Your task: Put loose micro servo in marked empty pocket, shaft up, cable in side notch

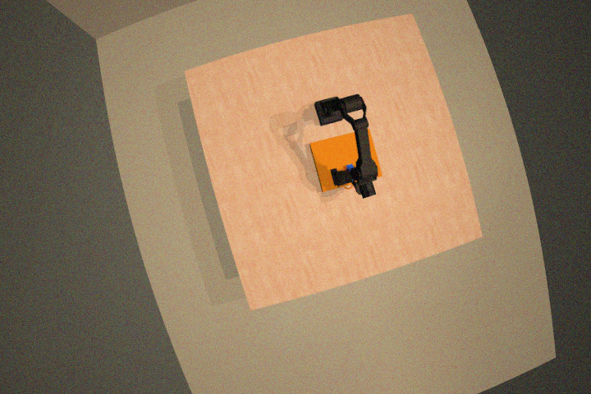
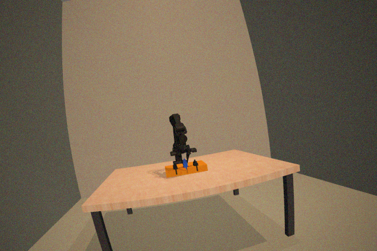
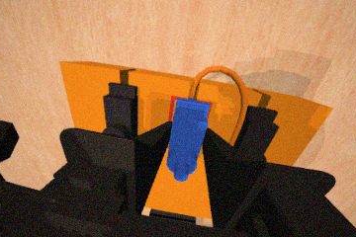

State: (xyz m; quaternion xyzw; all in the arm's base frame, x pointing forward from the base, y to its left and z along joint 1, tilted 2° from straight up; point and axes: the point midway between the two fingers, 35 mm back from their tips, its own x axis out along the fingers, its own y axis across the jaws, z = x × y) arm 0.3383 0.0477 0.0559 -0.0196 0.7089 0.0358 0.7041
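Observation:
The blue micro servo [image 1: 350, 167] [image 2: 185, 163] [image 3: 188, 130] stands nearly upright between my fingers, its shaft end toward the wrist camera. My gripper [image 3: 187, 128] is shut on it. The servo's lower end is over the red-marked pocket [image 3: 172, 109] on the orange deck [image 1: 338, 148] [image 2: 203, 167] [image 3: 87, 96], and it covers most of the red outline. How deep it sits and whether its ears touch the deck cannot be told. Its orange cable [image 3: 220, 68] leaves the lower end near the deck edge and loops over to the right in the wrist view. The side notch is hidden.
A black servo [image 2: 175, 166] [image 3: 121, 106] stands on one side of the pocket and another black servo [image 2: 195, 162] [image 3: 257, 128] on the other, both close to my fingers. The deck rests on the wooden table [image 1: 296, 241] [image 2: 141, 189]. The black arm [image 1: 362, 146] reaches over the deck.

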